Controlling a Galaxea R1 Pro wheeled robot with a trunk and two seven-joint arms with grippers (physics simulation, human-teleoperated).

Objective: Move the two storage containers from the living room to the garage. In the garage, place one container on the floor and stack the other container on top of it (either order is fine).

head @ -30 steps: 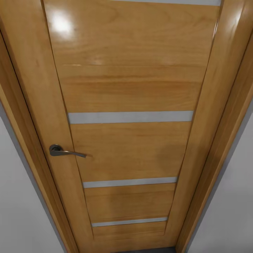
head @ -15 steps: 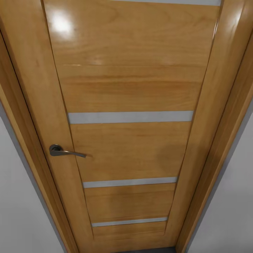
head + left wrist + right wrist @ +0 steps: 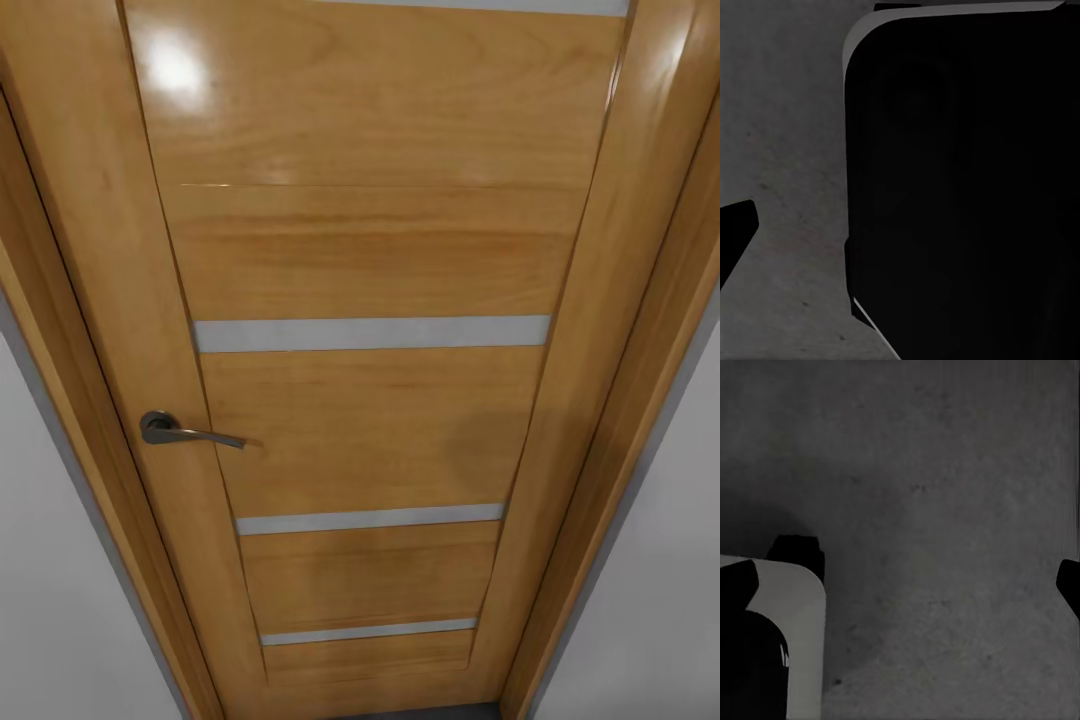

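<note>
1. Door (image 3: 370, 250) is filling my head camera: closed, glossy honey-coloured wood, and crossed by four pale grey strips (image 3: 370, 333).
2. I am seeing its dark metal lever handle (image 3: 185, 432) sitting by the door's left edge, with the lever pointing toward the middle of the door.
3. A matching wood frame (image 3: 60, 300) is running up both sides, and pale grey wall (image 3: 50, 600) is showing outside it at the lower left and lower right corners.
4. A thin sliver of dark floor (image 3: 420, 712) is showing under the door's bottom edge.
5. My right gripper (image 3: 900, 585) is hanging spread wide over the mottled grey concrete, its two black fingertips (image 3: 739, 585) standing well apart, with bare floor (image 3: 945, 472) between them and nothing in its hold.
6. Beside that gripper a pale rounded body panel (image 3: 802, 645) is showing close to the floor.
7. My left gripper (image 3: 900, 240) is also looking spread and empty: one fingertip (image 3: 736, 240) is standing far out over the floor (image 3: 787, 112), while the other is getting lost against a large black body part (image 3: 967, 187).
</note>
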